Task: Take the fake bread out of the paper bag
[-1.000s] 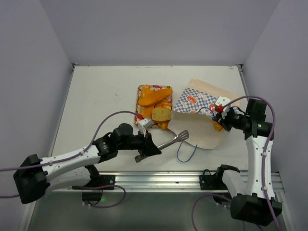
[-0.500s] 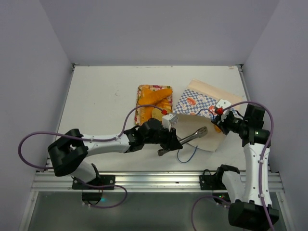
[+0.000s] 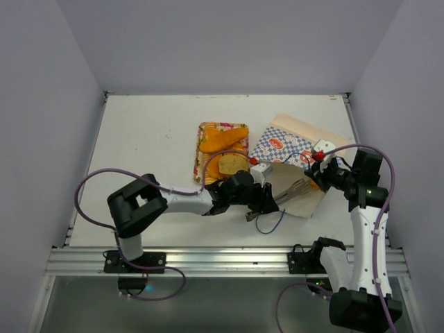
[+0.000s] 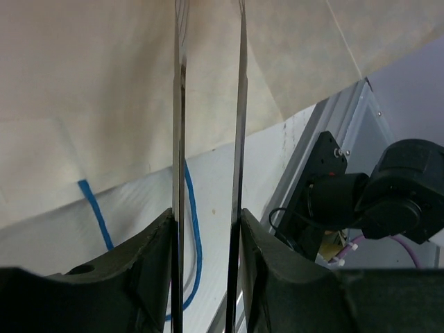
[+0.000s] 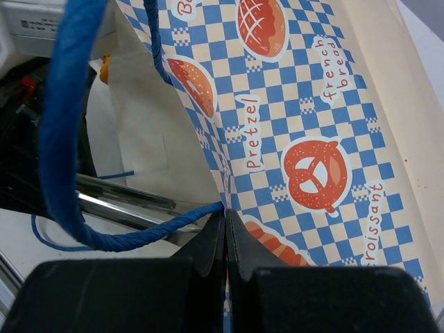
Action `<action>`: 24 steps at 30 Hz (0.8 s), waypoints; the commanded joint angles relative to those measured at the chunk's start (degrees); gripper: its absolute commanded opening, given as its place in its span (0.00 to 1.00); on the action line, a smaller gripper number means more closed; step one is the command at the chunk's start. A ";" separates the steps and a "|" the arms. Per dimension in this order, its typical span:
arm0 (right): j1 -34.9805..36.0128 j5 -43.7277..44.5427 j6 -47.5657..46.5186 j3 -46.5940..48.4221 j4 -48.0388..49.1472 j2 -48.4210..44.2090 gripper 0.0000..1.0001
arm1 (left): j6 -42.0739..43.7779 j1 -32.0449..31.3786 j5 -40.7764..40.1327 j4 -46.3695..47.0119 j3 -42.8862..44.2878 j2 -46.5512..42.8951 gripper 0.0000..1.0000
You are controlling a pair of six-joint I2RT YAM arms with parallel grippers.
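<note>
The paper bag [image 3: 288, 149] lies on its side at the right, its mouth facing the near edge. My right gripper [image 3: 319, 171] is shut on the bag's checkered rim [image 5: 225, 220] and holds the mouth open. My left gripper [image 3: 266, 202] is partly open around metal tongs [image 3: 294, 189], whose tips reach into the bag's mouth. The tong arms [image 4: 239, 104] run between my left fingers over tan paper [image 4: 97, 83]; their tips are out of view. Several pieces of fake bread [image 3: 223, 141] lie on the flowered tray [image 3: 207, 127]. A small orange bit [image 3: 313, 183] shows inside the bag.
A blue cord handle [image 3: 267, 223] trails on the table in front of the bag; the other handle [image 5: 59, 139] loops beside my right gripper. Grey walls enclose the table on three sides. The metal rail [image 3: 229, 260] runs along the near edge.
My left arm has swung right and stretched forward, carrying the tongs from in front of the tray into the bag's mouth. My right gripper has kept its hold on the rim.
</note>
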 commanded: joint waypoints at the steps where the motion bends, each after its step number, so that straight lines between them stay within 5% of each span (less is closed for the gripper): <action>1: -0.15 -0.03 1.29 -0.52 1.91 0.28 0.00 | 0.82 -0.38 -1.16 4.90 4.84 2.44 0.43; 24: -0.15 -1.09 1.56 -0.70 2.00 0.72 0.00 | 0.82 -0.56 -3.62 1.64 13.99 12.55 0.50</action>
